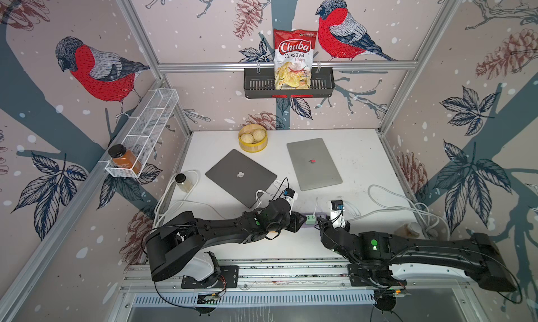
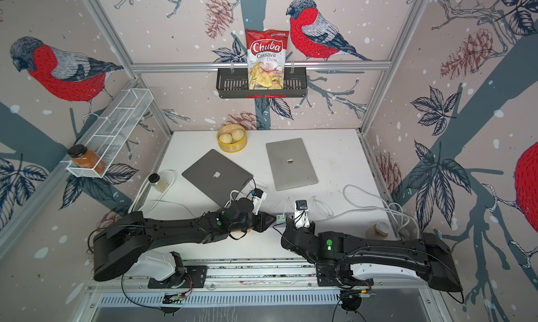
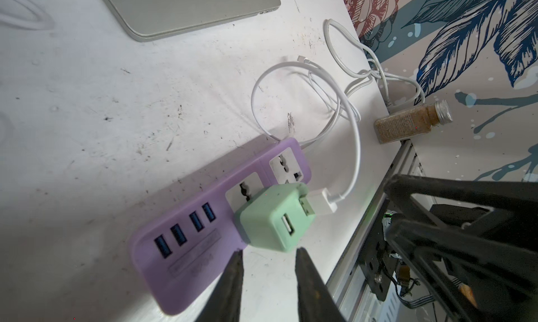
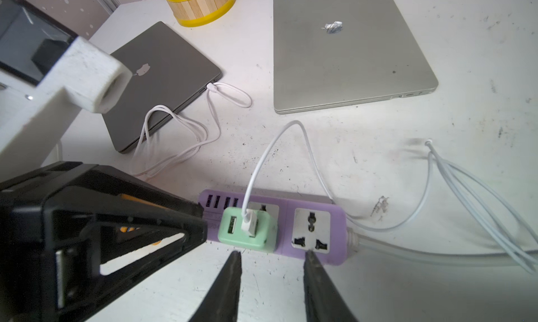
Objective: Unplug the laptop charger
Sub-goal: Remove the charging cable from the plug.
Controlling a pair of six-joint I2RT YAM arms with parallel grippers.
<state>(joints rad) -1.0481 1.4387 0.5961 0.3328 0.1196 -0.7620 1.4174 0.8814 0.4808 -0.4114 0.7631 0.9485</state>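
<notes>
Green charger (image 3: 272,218) | on purple strip (image 3: 186,247) | just beyond left jaws, ungripped

A robot lab booth: aluminium frame (image 1: 203,67) walled with bird-print panels (image 1: 96,70), a scuffed white table (image 1: 364,149), two robot arms (image 1: 221,230) bolted to a rail (image 1: 291,272) along its front edge

The charger (image 3: 270,221) is a small mint-green cube with two USB ports on its outer face. It is plugged into the socket beside the blue USB ports of a purple power strip (image 3: 180,265), which lies flat near the bench's (image 3: 116,102) front edge. A white cable (image 3: 325,203) sits in one port with bare metal showing and loops loosely over the bench.
</notes>
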